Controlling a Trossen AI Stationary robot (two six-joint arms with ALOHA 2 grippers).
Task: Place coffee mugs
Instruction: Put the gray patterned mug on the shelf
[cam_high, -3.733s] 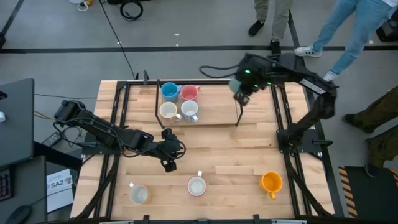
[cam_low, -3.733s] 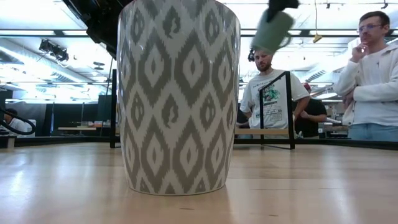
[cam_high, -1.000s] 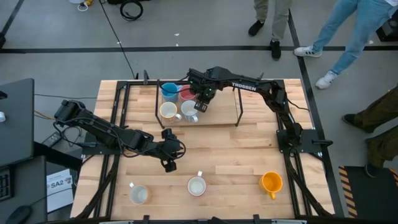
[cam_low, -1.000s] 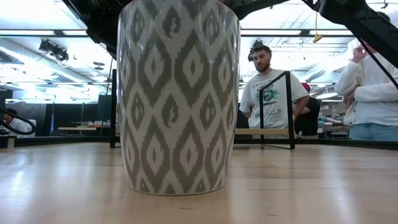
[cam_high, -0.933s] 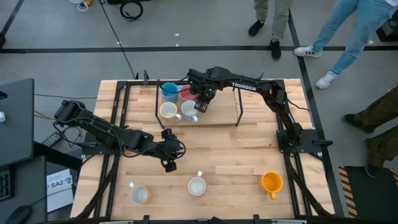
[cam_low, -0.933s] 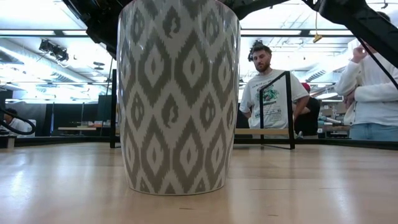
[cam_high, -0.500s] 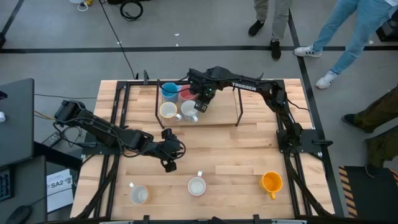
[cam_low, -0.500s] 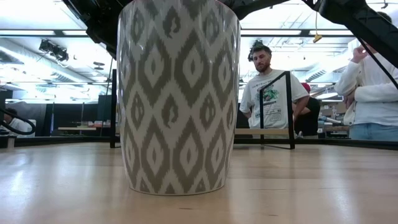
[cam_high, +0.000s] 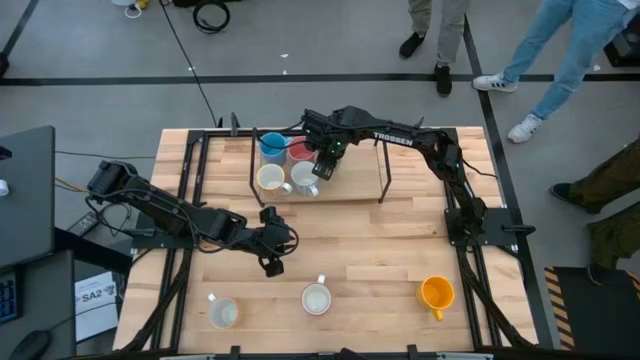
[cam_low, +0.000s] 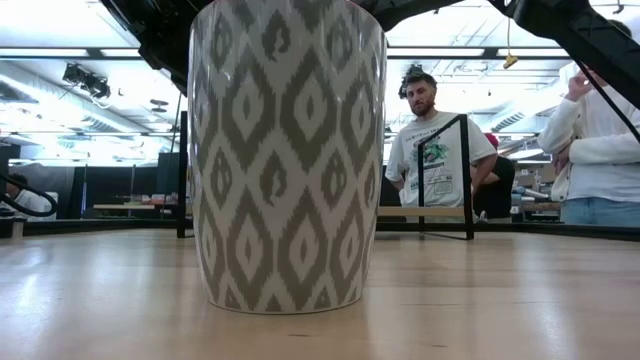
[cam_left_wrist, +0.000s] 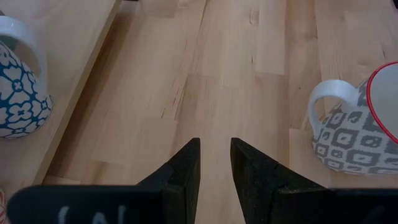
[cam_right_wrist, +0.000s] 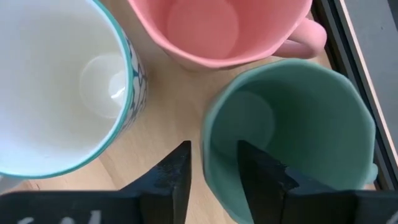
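Now R gripper (cam_right_wrist: 211, 165) fingers straddle green mug (cam_right_wrist: 292, 137) rim, slightly apart; L gripper (cam_left_wrist: 214, 163) fingers nearly together, holding nothing.

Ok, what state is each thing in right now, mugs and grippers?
Green mug: upright on shelf, empty, not gripped.
Right gripper: open, astride green mug's wall.
Left gripper: slightly open, empty, over table.
Pink mug: upright, empty.
Blue mug: upright, empty.
Orange mug: upright on table, empty.
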